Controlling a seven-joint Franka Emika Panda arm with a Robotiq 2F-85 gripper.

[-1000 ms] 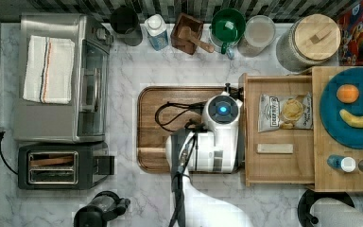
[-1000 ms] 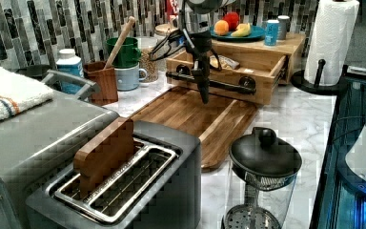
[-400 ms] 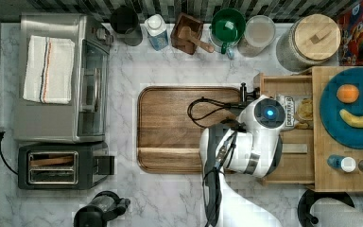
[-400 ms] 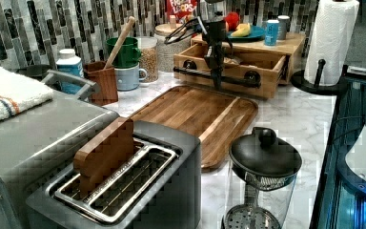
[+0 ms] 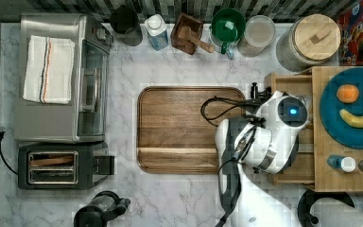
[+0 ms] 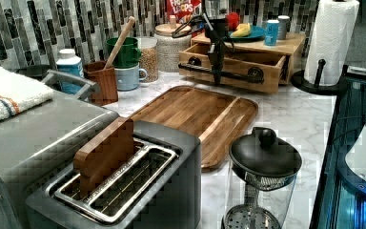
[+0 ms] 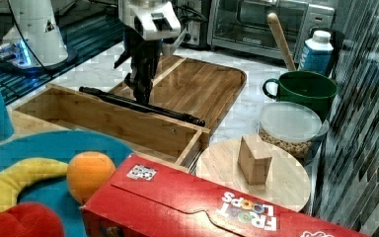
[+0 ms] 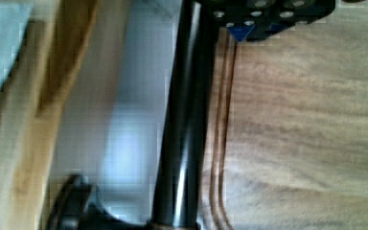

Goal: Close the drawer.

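Marble counter (image 5: 179,71): drawer (image 7: 103,118) part-open, pincer (image 7: 140,91) at handle (image 7: 138,106).

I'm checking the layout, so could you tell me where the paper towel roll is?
In the left view, the paper towel roll stands upright on its black holder at the far right, just right of the drawer.

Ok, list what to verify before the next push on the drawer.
1. Drawer fully in: not ok; it sticks out of the cabinet, its inside open to the right view.
2. Gripper at the black handle bar: ok; it sits down at the bar on the drawer's front.
3. Nothing inside standing above the walls: cannot tell; the arm covers much of it in the top view.
4. Wooden tray out of the way: ok; bare counter lies between it and the drawer's front in the left view.
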